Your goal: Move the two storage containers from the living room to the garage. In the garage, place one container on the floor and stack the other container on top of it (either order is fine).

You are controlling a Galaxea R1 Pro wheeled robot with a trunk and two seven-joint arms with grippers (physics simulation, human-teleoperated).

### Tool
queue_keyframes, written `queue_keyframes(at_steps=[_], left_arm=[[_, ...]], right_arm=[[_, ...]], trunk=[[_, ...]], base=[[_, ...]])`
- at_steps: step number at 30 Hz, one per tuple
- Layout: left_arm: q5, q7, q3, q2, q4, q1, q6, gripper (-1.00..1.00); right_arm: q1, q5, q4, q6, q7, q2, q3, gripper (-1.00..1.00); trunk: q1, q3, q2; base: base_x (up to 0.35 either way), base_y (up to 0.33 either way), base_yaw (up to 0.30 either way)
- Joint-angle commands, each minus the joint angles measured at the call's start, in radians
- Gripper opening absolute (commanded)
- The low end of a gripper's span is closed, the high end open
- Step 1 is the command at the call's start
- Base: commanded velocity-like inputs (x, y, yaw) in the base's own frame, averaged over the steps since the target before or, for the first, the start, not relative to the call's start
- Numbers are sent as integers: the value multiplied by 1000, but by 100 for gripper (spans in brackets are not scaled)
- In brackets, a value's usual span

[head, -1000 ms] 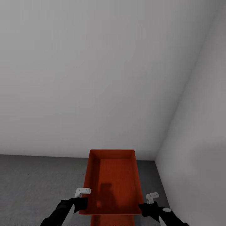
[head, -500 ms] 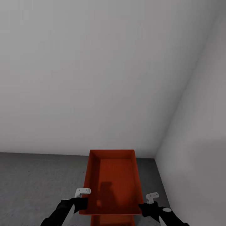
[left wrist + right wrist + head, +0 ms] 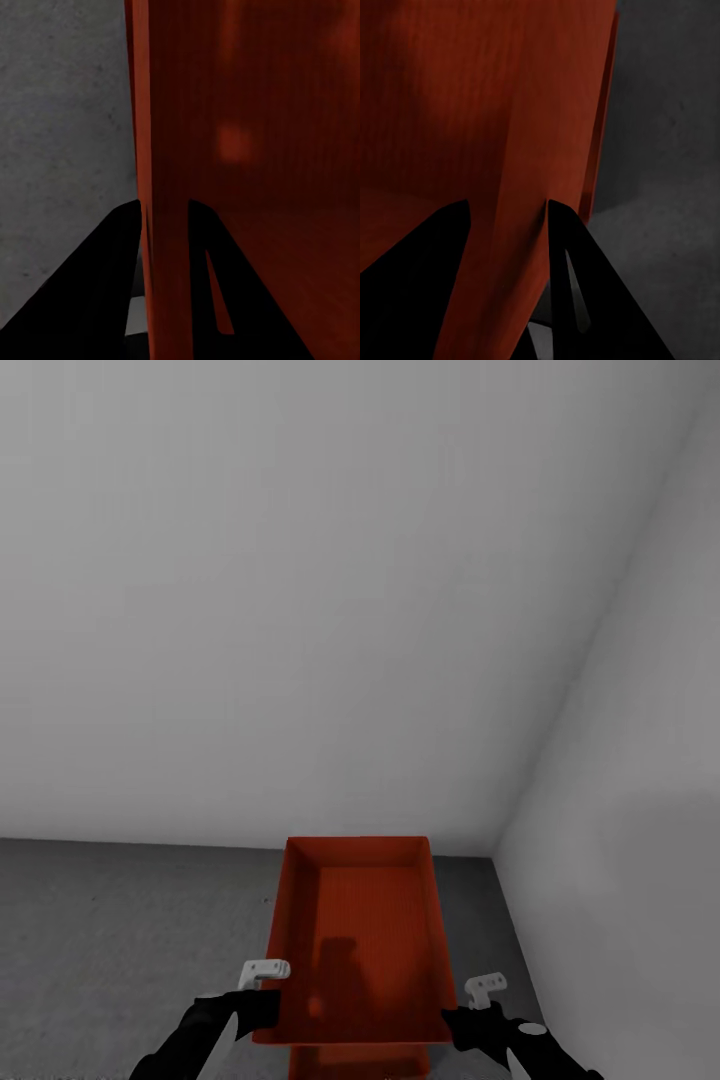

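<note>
My left gripper and right gripper each pinch a long side wall of the upper storage container, fingers astride the wall. Its twin peeks out beneath, above the grey floor near the white-walled corner.

text: none legible | labels/brands: none | numbers/signs: none | checked: orange-red open-top plastic bin, plain white walls, dark grey concrete floor

Colours and surface patterns, garage corner.
Container: orange-red, plain. Floor: dark grey, mottled. Walls: plain white. Arms: black.
</note>
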Motion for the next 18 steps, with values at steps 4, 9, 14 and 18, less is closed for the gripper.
queue_keyframes(at_steps=[4, 9, 14, 18], left_arm=[[11, 4, -12, -6, -3, 0, -65, -100], [11, 4, -12, -6, -3, 0, -65, -100], [11, 4, -12, -6, -3, 0, -65, -100], [11, 4, -12, -6, -3, 0, -65, -100]], right_arm=[[0, 9, 2, 7, 4, 30, -3, -100], [0, 9, 2, 7, 4, 30, -3, -100], [0, 9, 2, 7, 4, 30, -3, -100], [0, 9, 2, 7, 4, 30, -3, -100]], trunk=[[0, -8, -2], [0, -16, -2], [0, -25, -2], [0, -31, -2]], base=[[0, 0, 0], [0, 0, 0], [0, 0, 0], [0, 0, 0]])
